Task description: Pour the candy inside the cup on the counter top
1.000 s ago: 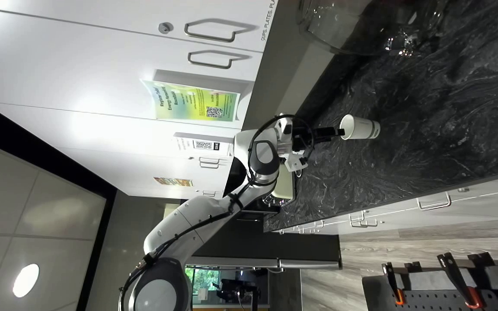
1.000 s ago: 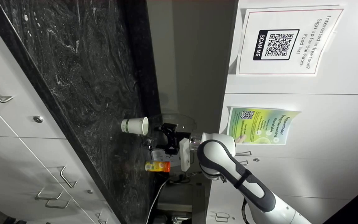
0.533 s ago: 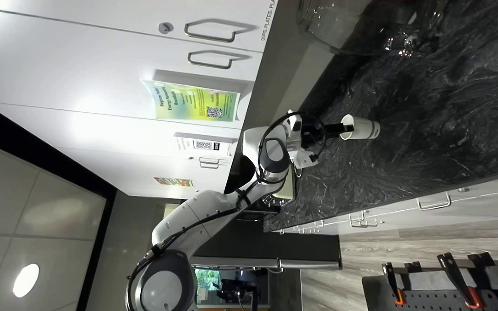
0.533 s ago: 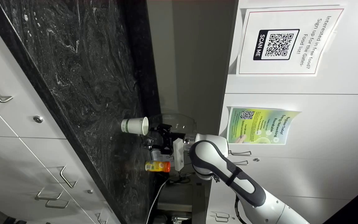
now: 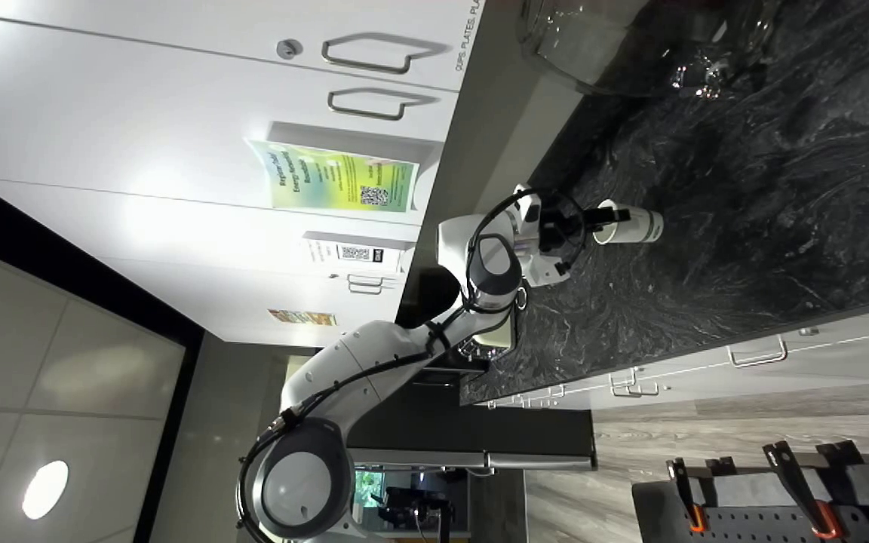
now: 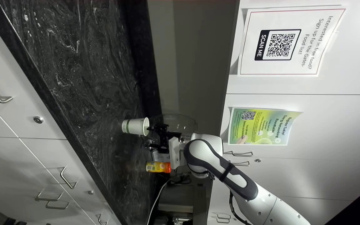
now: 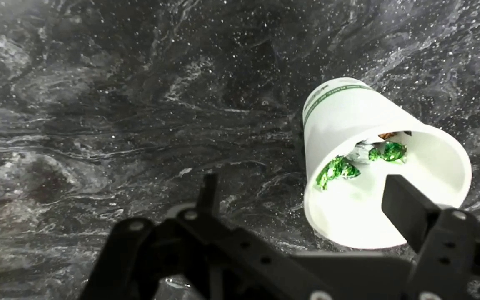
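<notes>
Cup point(image 6: 136, 126) stands upright on the counter top point(image 7: 119, 108), green-wrapped candy point(image 7: 394, 151) inside; in the wrist view it sits right of centre for your gripper point(image 7: 302, 185): fingers point(image 7: 408, 212) spread, holding nothing, one showing across its mouth, so you probably shift to straddle it; paper sign point(image 6: 287, 42) reads "SCAN ME"

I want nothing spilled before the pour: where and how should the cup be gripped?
Probably by the side wall of the cup just below its rim, from above. It stands upright on the counter top, mouth up, and the candy sits below the rim. In the wrist view, the open pincer has one finger over the mouth and one outside, suiting a wall pinch.
</notes>
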